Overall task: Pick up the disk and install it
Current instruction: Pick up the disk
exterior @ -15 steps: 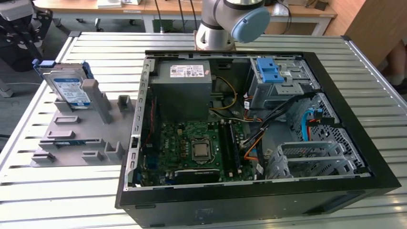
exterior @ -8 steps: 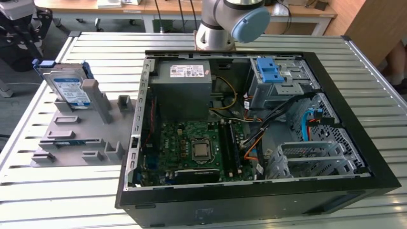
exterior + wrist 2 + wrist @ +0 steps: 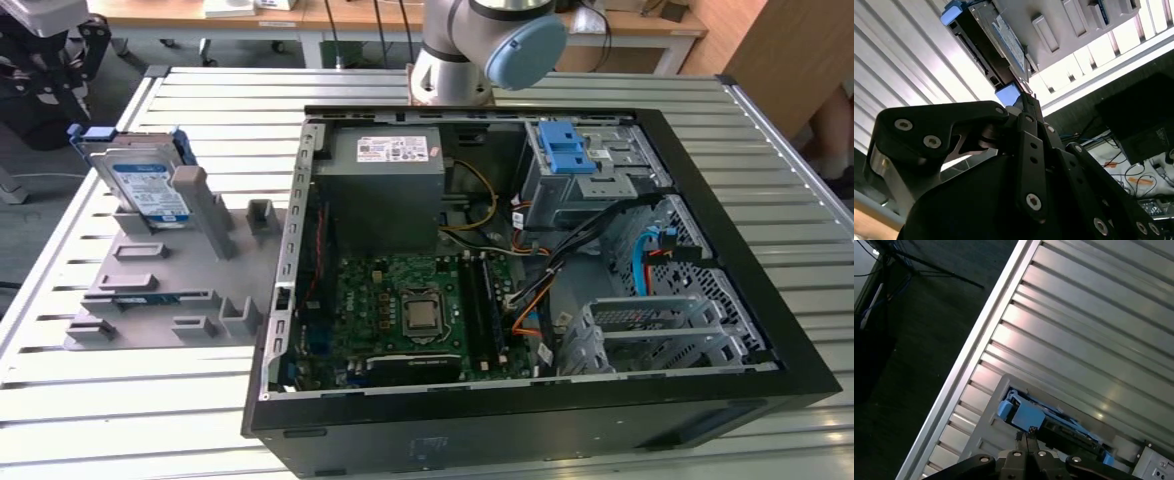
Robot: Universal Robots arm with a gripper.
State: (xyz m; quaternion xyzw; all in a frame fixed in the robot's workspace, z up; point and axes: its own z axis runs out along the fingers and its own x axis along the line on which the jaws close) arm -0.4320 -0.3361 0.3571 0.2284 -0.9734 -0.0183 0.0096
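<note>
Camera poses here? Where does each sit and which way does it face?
Exterior view: off the arm, high, looking down on computer case and table; arm beyond the case.
First wrist view: on the arm, facing the disk past the gripper.
Second wrist view: on the arm, facing along the gripper's links to the disk.
Shared: all three show the disk.

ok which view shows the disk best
The exterior view: the disk stands upright in the grey fixture, label facing the camera. The second wrist view gives its edge and some label; the first wrist view its blue end.
</note>
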